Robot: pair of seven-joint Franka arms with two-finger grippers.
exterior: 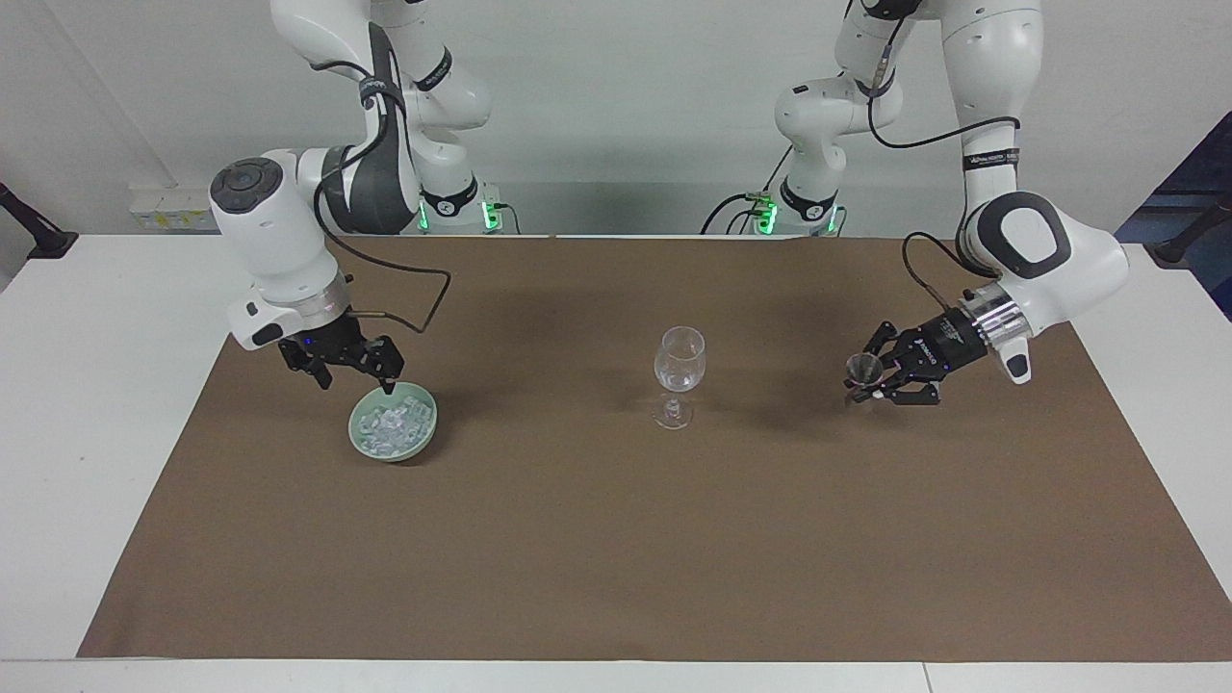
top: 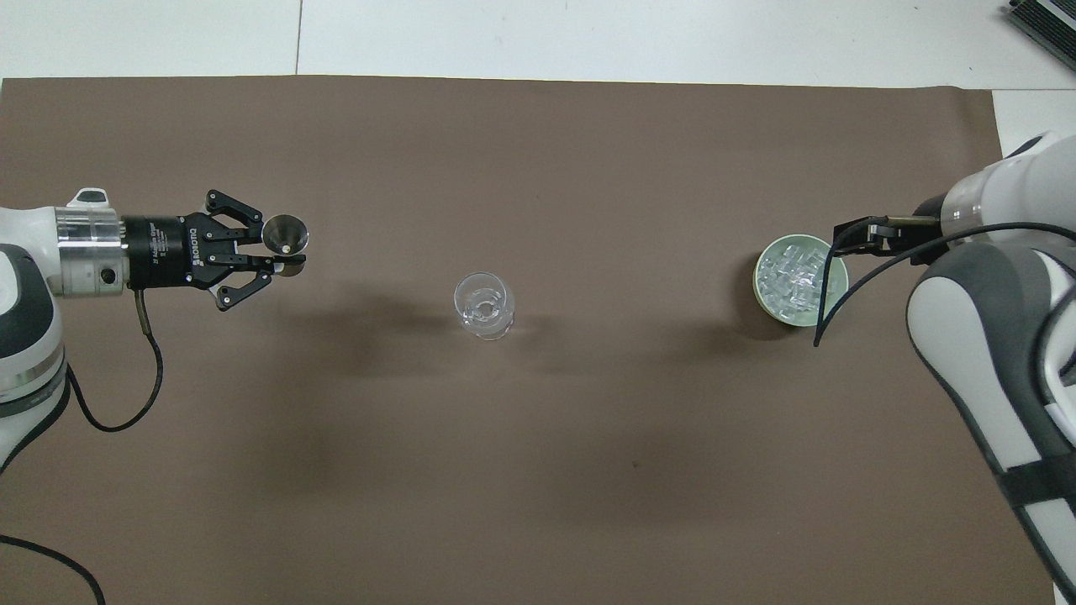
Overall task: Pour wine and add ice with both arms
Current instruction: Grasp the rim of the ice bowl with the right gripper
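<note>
Brown paper (exterior: pixel 616 539) covers most of your tabletop (exterior: pixel 87 385), and it gives the clear glassware a dark ground to stand out against. On it you have three working spots in a row: the bowl toward the right arm's end, the glass in the middle, and the jigger toward the left arm's end.

Your left arm (exterior: pixel 1044 255) reaches out over the paper, well apart from the glass. Its end effector (exterior: pixel 871 377) is clamped shut on a small steel jigger (exterior: pixel 863 370), gripped at the waist so the cup mouth faces up. The jigger's base is held well above the paper. Held upright and off to one side, it looks ready to be set down, leaving the middle free for the other arm.

Your right arm (exterior: pixel 279 241) bends down over the bowl. Its end effector (exterior: pixel 354 377) has its fingers spread wide and empty, tips pointing down well above the bowl's rim on the side nearer the robots. That open, downward pose suits a pinch into the heap.

Green and shallow, the bowl (exterior: pixel 393 421) holds the ice (exterior: pixel 390 423), a pile of small clear chunks filling it to near the rim.

Your wine glass (exterior: pixel 679 375) stands upright on its stem between the two arms, untouched. Whether it holds any liquid is hard to tell.
</note>
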